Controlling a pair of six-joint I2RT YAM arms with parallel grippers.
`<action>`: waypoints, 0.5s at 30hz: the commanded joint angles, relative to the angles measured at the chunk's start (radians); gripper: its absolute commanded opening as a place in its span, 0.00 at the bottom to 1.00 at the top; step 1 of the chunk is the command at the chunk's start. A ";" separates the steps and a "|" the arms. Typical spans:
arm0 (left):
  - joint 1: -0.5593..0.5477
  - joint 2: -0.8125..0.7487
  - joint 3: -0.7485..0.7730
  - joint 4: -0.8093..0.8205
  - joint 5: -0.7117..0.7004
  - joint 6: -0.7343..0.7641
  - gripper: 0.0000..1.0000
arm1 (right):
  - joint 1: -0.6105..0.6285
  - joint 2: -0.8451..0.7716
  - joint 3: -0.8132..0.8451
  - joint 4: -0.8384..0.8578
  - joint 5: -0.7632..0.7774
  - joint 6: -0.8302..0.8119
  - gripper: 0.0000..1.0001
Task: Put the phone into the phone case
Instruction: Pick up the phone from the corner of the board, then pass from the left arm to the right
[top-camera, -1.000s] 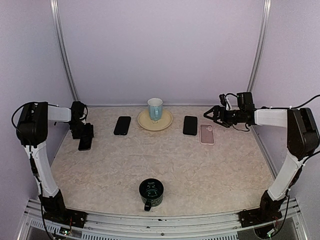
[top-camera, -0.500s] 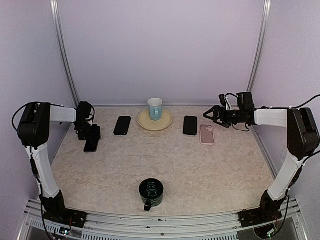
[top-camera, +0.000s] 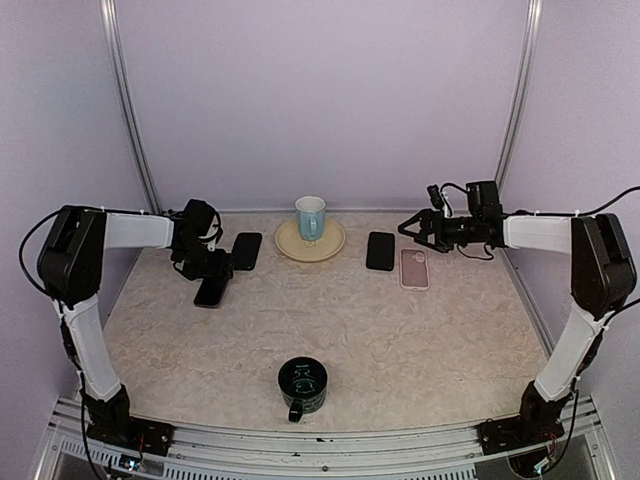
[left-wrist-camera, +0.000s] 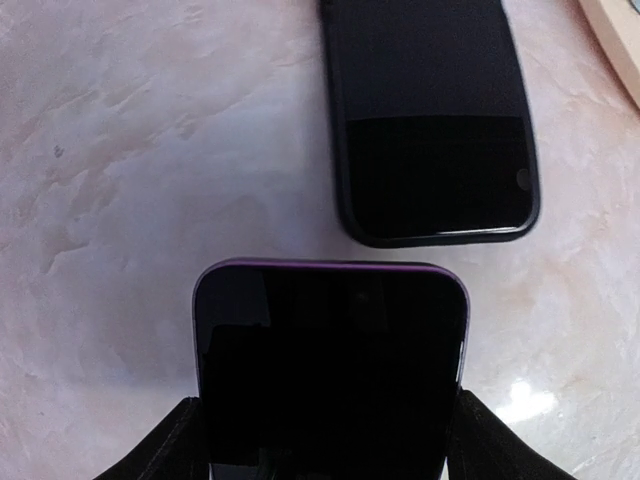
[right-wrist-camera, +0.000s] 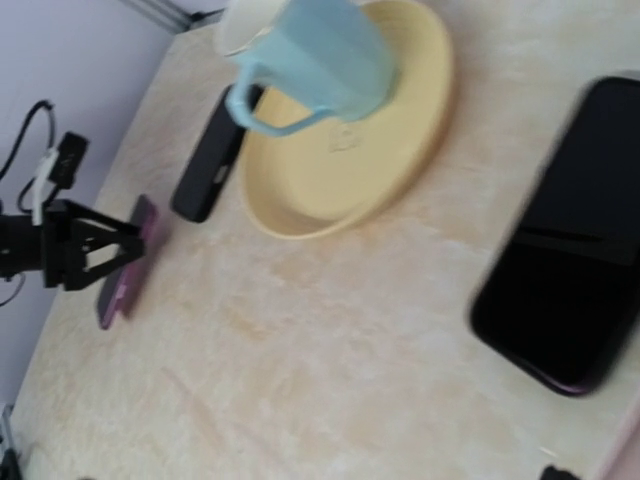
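- Left gripper (top-camera: 208, 272): moved from far left of the yellow plate (top-camera: 330, 246) to much nearer it, still on the plate's left side.
- Purple phone (left-wrist-camera: 330, 370): carried along between the left fingers (left-wrist-camera: 178, 445); its free end is now near the black phone left of the plate.
- Right gripper (top-camera: 408, 227): edged slightly closer to the plate from its right side.
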 joint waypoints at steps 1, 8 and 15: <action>-0.063 -0.065 -0.004 0.063 0.047 -0.010 0.09 | 0.046 0.040 0.051 -0.016 -0.049 -0.009 0.93; -0.183 -0.068 0.042 0.099 0.055 0.021 0.08 | 0.109 0.080 0.095 -0.036 -0.083 -0.008 0.90; -0.284 -0.059 0.065 0.176 0.097 0.043 0.07 | 0.179 0.137 0.153 -0.069 -0.109 -0.012 0.86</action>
